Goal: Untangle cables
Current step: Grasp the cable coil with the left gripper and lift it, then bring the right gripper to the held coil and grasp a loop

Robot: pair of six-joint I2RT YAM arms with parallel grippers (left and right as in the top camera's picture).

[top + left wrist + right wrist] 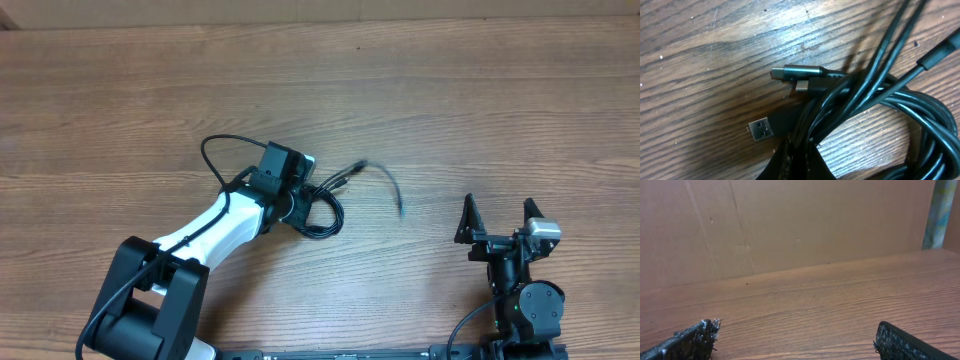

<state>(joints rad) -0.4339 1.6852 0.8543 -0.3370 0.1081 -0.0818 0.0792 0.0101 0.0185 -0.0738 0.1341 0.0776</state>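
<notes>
**Left claw pinched on the cable knot, right claw wide apart**

The left claw (296,186) is down on the bench (450,90) near the middle, closed tight. In its wrist view the dark fingers (795,167) sit at the bottom edge with the bunched strands running straight into them, so it looks to be gripping the cables (322,215). From above, the wrist covers the fingertips and the pinch itself cannot be seen.

The right claw (498,222) stands well apart at the right near edge, spread as wide as it goes, touching nothing. Its wrist view shows only the two finger ends, bare wood and a brown board behind.

The cables are thin, black and glossy, looped into a small coil just beside the left claw. Several strands cross over each other in a tight bundle. Three ends lie close together on the wood: a flat plug (761,129) with its metal mouth showing, a round plug (796,72) in grey metal, and a small plug (803,86) tucked just under that one. From above, one loose strand (385,180) arcs out to the right of the coil, blurred.

Which end belongs to which cord cannot be told. The coil runs off the right and bottom of the close view.
</notes>
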